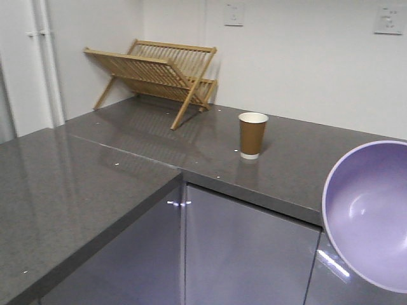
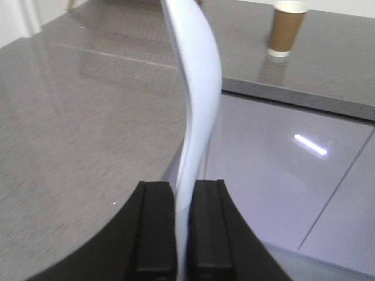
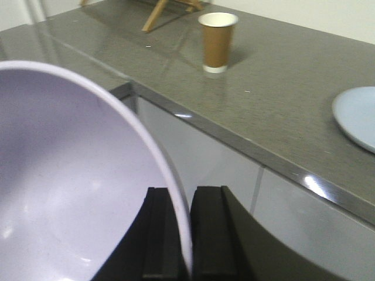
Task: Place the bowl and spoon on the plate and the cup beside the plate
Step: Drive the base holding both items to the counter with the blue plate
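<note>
My right gripper [image 3: 180, 193] is shut on the rim of the lavender bowl [image 3: 70, 175], which is held tilted in the air in front of the cabinet. The bowl [image 1: 375, 216] fills the lower right of the front view. My left gripper [image 2: 184, 187] is shut on the pale blue-white spoon [image 2: 199, 88], seen edge-on and rising up from the jaws. The brown paper cup [image 1: 253, 135] stands upright on the countertop, far from both grippers; the wrist views also show the cup [image 2: 287, 28] [image 3: 217, 41]. The pale blue plate [image 3: 357, 117] lies on the counter at the right edge.
The grey L-shaped countertop [image 1: 89, 190] has glossy cabinet fronts [image 1: 248, 254] below its edge. A wooden dish rack [image 1: 159, 73] stands at the back by the wall. White wall sockets [image 1: 234, 14] are mounted above the counter.
</note>
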